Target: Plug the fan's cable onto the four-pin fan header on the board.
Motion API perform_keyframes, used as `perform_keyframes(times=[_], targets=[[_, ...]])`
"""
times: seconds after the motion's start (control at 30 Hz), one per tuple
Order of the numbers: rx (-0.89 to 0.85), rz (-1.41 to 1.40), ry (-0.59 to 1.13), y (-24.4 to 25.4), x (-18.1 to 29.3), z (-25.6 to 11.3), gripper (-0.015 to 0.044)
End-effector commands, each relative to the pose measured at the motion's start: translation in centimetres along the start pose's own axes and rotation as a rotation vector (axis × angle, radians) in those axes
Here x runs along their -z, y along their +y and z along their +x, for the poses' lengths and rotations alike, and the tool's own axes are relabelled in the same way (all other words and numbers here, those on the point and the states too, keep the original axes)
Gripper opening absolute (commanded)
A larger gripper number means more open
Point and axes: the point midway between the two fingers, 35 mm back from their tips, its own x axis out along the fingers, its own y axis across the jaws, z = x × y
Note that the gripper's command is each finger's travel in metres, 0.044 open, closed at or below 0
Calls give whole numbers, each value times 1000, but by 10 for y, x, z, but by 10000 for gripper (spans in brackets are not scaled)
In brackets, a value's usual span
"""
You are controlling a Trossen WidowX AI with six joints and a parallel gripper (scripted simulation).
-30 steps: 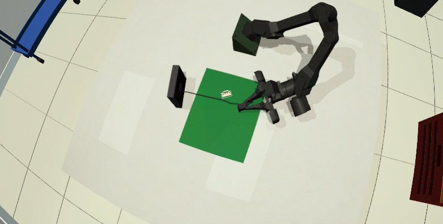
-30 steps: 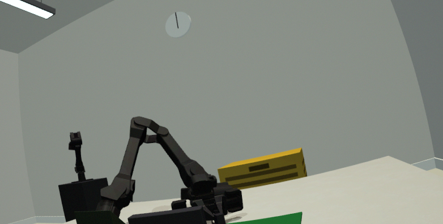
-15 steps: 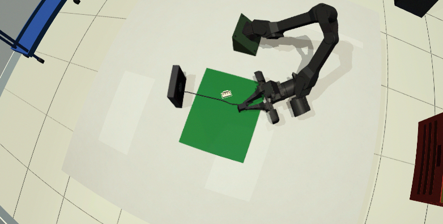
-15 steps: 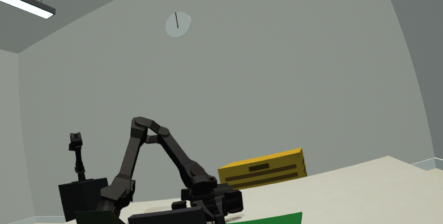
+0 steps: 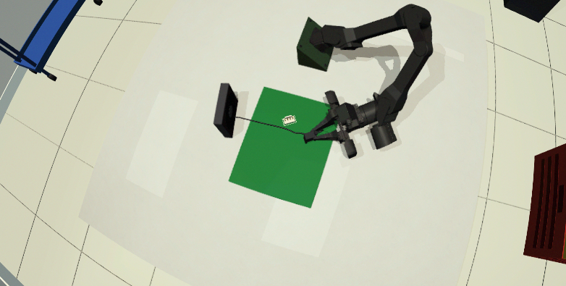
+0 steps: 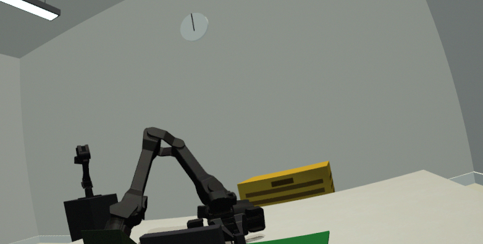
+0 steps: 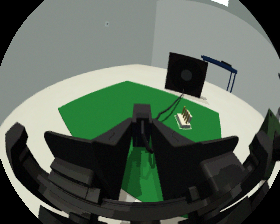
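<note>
The green board [image 5: 273,165] [image 7: 96,110] [image 6: 304,238] lies flat. The white four-pin header [image 5: 289,119] [image 7: 184,120] stands on it with its pins bare. The black fan [image 5: 226,110] [image 7: 186,74] stands upright beyond the board's edge. Its dark cable [image 5: 265,124] [image 7: 172,106] runs over the board to my gripper [image 5: 307,137] [image 7: 141,122]. The gripper is shut on the cable's plug, which the fingers mostly hide. The fingertips are low over the board, beside the header and off it; whether they touch the board I cannot tell.
My arm's base stands on a dark green block [image 5: 313,60]. A blue cart [image 5: 55,27] is at the far left and a dark red cabinet [image 5: 548,205] at the right, both off the table. A yellow box [image 6: 286,183] shows behind the table in the exterior view.
</note>
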Motion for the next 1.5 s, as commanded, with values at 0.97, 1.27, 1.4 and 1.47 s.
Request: perform_keyframes(times=[0.97, 1.27, 1.4, 1.47], targets=[[0, 0, 0, 0, 0, 0, 140], [0, 0, 0, 0, 0, 0, 140], [0, 0, 0, 0, 0, 0, 140], [0, 0, 0, 0, 0, 0, 140]])
